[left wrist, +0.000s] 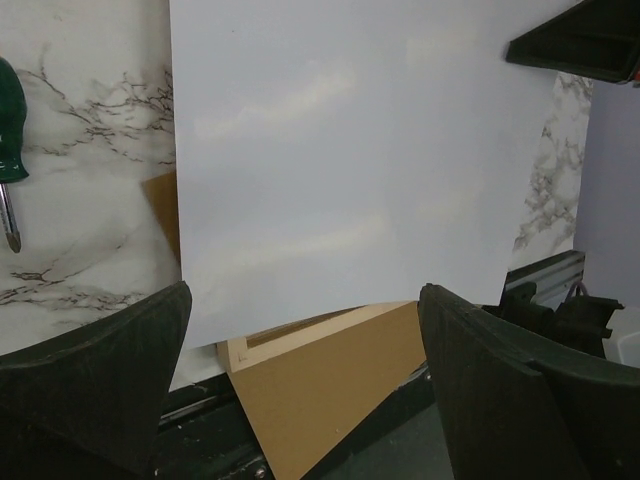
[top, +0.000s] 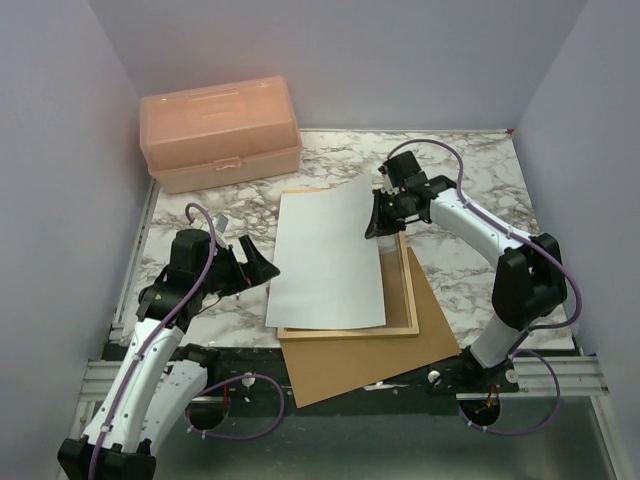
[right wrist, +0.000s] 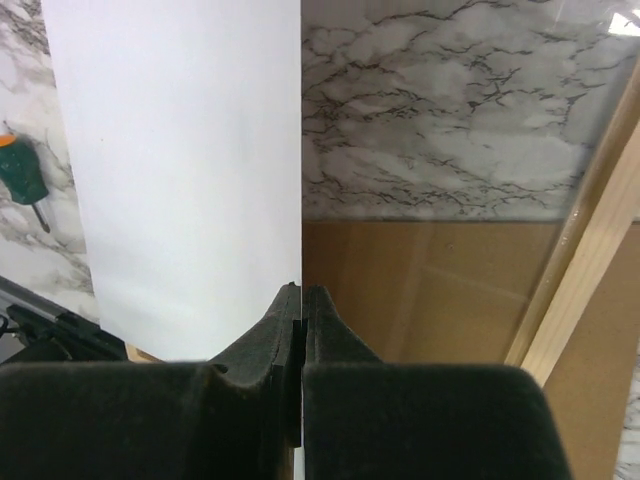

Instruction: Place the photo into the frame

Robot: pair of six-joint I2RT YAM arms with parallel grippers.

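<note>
The photo [top: 325,255] shows its plain white back and drapes over the light-wood frame [top: 350,333], hiding most of it. Its lower left corner hangs past the frame's left bar. My right gripper [top: 380,222] is shut on the photo's upper right edge and lifts that side a little. In the right wrist view the jaws [right wrist: 302,290] pinch the photo [right wrist: 180,170], with a frame bar [right wrist: 590,260] to the right. My left gripper [top: 258,262] stands open just left of the photo, touching nothing. In the left wrist view, the photo [left wrist: 350,150] lies beyond the open fingers, above a frame corner [left wrist: 290,340].
A brown backing board [top: 380,360] lies under the frame and sticks out over the table's near edge. A peach toolbox [top: 220,130] stands at the back left. A green-handled screwdriver [left wrist: 8,150] lies on the marble left of the photo.
</note>
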